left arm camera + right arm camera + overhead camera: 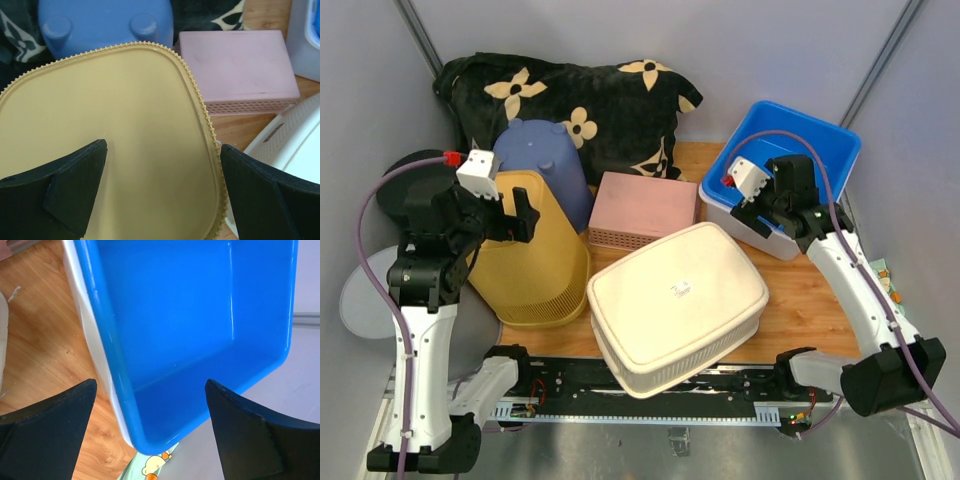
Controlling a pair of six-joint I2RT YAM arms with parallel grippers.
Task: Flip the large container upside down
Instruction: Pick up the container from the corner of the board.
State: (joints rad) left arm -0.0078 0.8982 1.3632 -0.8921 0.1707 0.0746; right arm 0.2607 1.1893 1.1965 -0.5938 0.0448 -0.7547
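Lying inverted, large cream container (675,297)

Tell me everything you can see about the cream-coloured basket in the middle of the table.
The cream basket looks like smooth plastic, large and rounded-rectangular. It lies upside down, flat base facing up with a small label near the middle, sides latticed toward the rim. It sits at the near edge of the table, overhanging the black rail, close beside the yellow basket.

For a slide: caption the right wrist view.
Right fingers, spread open, hover above the blue bin, wooden table at left.
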